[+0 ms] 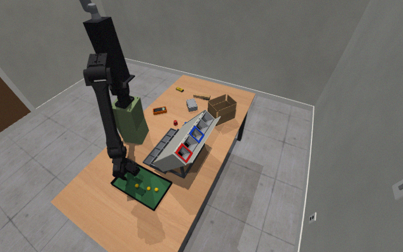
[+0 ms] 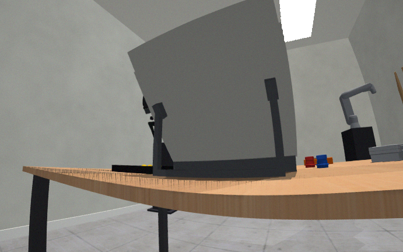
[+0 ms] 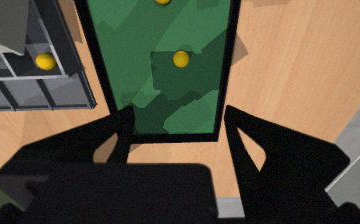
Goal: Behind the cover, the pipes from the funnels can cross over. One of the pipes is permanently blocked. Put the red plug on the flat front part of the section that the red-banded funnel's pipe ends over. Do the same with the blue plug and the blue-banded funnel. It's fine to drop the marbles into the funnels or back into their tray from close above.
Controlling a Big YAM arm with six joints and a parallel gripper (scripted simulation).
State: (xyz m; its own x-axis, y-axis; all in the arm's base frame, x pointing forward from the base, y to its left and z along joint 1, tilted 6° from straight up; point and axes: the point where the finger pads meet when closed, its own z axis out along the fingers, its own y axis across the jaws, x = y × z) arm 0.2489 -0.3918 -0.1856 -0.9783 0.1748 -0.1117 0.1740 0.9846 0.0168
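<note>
My gripper [image 1: 126, 171] [image 3: 179, 111] is open and empty, low over the near end of the green marble tray [image 1: 161, 198] [image 3: 111, 45]. Three yellow marbles lie in the tray; one marble [image 1: 136, 185] [image 3: 181, 58] is just ahead of the fingers. Another yellow marble [image 3: 46, 61] rests in a section of the grey catch tray [image 1: 160, 146] [image 3: 71, 75] under the cover's edge. The red-banded funnel [image 1: 183, 153] and the blue-banded funnel [image 1: 196, 135] sit on top of the slanted cover [image 1: 177, 147] [image 2: 221, 94]. The red plug [image 1: 175, 122] [image 2: 309, 161] and the blue plug [image 2: 321, 161] stand on the table behind the device.
A green block [image 1: 130, 120] stands by the arm's base. A cardboard box [image 1: 222, 108], a grey case [image 1: 191, 104] [image 2: 389, 152], an orange meter [image 1: 160, 109] and small items lie at the far end of the table. The table edge is close to the tray.
</note>
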